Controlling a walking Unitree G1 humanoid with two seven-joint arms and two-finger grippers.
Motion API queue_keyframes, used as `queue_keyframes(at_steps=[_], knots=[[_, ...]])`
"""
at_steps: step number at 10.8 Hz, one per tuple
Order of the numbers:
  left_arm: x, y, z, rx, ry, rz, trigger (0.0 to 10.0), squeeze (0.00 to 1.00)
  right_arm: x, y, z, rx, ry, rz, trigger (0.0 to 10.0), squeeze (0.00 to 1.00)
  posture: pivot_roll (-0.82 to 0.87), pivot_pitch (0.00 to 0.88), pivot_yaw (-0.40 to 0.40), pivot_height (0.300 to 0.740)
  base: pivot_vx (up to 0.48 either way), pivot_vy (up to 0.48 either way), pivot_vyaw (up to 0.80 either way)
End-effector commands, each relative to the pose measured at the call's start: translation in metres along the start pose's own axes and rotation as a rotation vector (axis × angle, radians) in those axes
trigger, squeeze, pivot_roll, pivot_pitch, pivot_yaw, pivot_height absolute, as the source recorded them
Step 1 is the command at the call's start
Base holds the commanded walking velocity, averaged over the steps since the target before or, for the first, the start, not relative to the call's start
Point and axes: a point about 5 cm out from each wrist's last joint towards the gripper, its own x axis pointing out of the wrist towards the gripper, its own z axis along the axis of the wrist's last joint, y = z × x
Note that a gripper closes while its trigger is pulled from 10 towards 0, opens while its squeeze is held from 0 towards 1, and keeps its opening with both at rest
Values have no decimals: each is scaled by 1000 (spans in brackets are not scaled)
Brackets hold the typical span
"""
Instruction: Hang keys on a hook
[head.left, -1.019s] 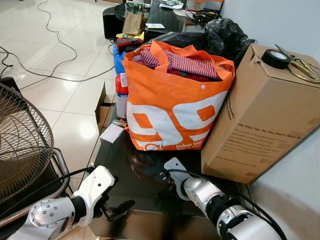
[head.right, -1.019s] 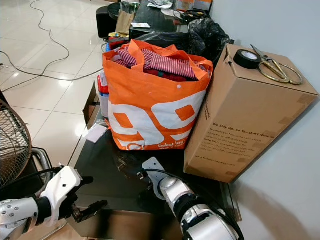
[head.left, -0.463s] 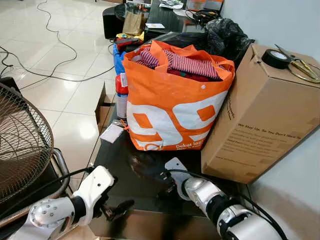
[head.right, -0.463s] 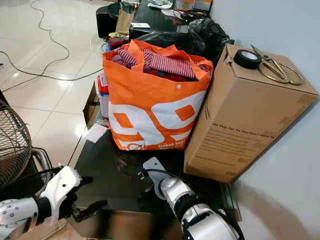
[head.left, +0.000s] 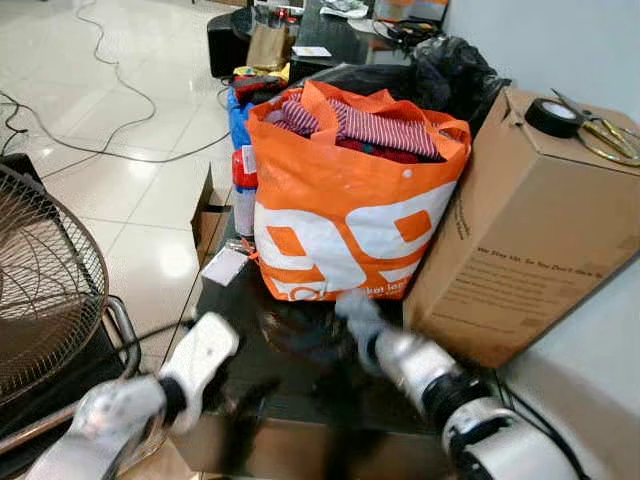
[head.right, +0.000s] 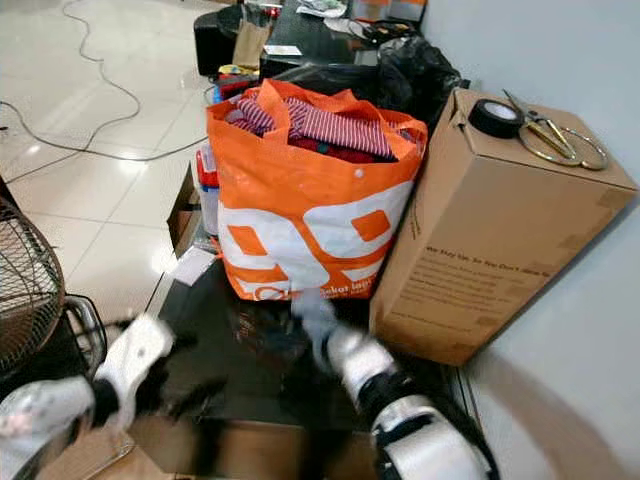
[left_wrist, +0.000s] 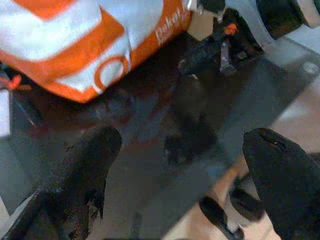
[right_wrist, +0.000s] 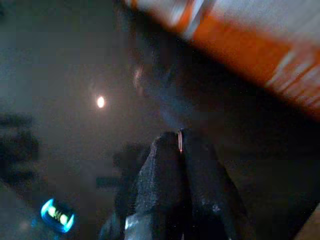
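While both arms blur low in the head view over the dark glass table (head.left: 300, 395), the right gripper (right_wrist: 180, 145) has its fingers pressed together with a thin glint of metal, perhaps the keys, pinched at their tips. The left gripper (left_wrist: 182, 150) stands wide apart, holding nothing, facing the orange bag (head.left: 350, 215) at centre frame.

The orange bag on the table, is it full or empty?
Full: the orange bag stands upright, its open top heaped with striped clothes.
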Motion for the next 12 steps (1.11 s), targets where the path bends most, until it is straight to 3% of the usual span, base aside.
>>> queue_keyframes(at_steps=[1, 2, 3, 5, 6, 8, 12], knots=[[4, 3, 2, 6, -8, 17, 10000, 0, -5, -10, 3, 47, -30, -1, 0, 0, 37, 0, -119, 740, 0, 0, 0], [6, 4, 2, 7, -13, 21, 10000, 0, -6, -14, 3, 35, -35, -25, 0, 0, 43, 0, -114, 740, 0, 0, 0], [9, 8, 6, 18, -33, 41, 10000, 0, -14, -19, 13, 126, -123, -23, 0, 0, 49, 0, -112, 740, 0, 0, 0], [13, 19, 24, -8, -148, 158, 10000, 0, -50, -26, 37, 365, -400, 63, 0, 0, 59, 0, -109, 740, 0, 0, 0], [17, 23, 37, -65, -242, 216, 10000, 0, -83, -31, 51, 542, -591, 162, 0, 0, 74, 0, -115, 740, 0, 0, 0], [23, 20, 44, -97, -288, 218, 10000, 0, -111, -30, 60, 733, -725, 297, 0, 0, 83, 0, -116, 740, 0, 0, 0], [30, 28, 51, -77, -303, 205, 10000, 0, -128, -30, 67, 794, -758, 340, 0, 0, 67, 0, -87, 740, 0, 0, 0]])
